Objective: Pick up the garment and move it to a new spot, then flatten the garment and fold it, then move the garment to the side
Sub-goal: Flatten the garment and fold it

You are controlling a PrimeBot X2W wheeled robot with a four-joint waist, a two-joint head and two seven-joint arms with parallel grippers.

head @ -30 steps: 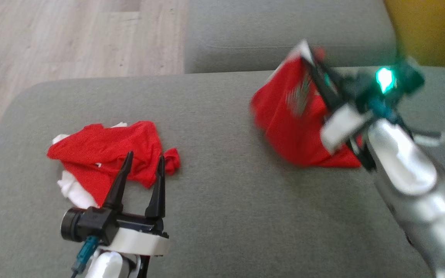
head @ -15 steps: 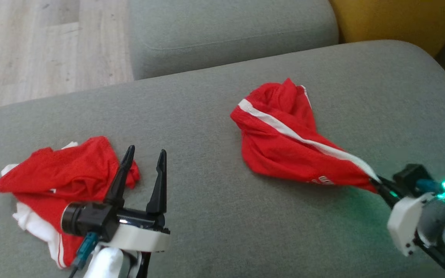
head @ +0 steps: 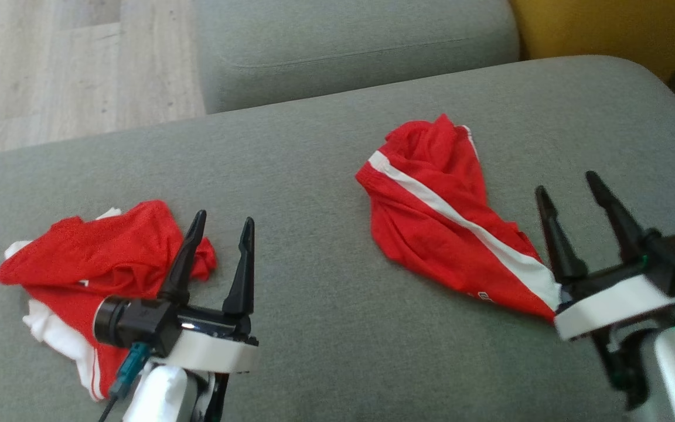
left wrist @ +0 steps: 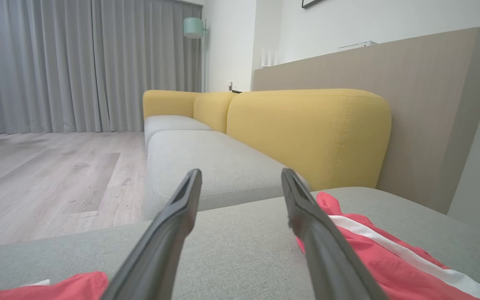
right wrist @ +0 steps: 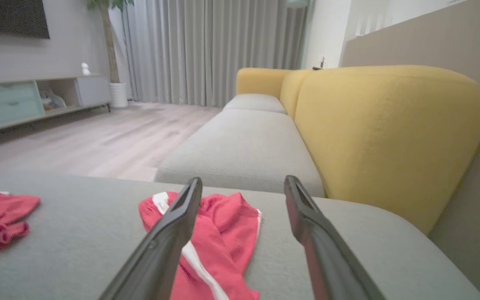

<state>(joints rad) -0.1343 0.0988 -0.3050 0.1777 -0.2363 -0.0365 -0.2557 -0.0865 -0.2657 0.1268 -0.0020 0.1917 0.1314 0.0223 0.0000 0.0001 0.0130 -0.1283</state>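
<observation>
The garment, red with a white stripe, lies crumpled on the grey sofa cushion at centre right. My right gripper stands open just right of its near corner, holding nothing. In the right wrist view the garment lies below and beyond the spread fingers of that gripper. My left gripper is open and empty at the lower left. The left wrist view shows this gripper with the garment to its right.
A second red and white garment lies bunched at the cushion's left, partly behind my left gripper. Another grey seat lies beyond, a yellow backrest at the far right, and wooden floor at the upper left.
My right gripper brought the garment down onto the cushion, then opened and let go of its corner. The head camera shifted after the first frame. The left gripper moved slightly.
</observation>
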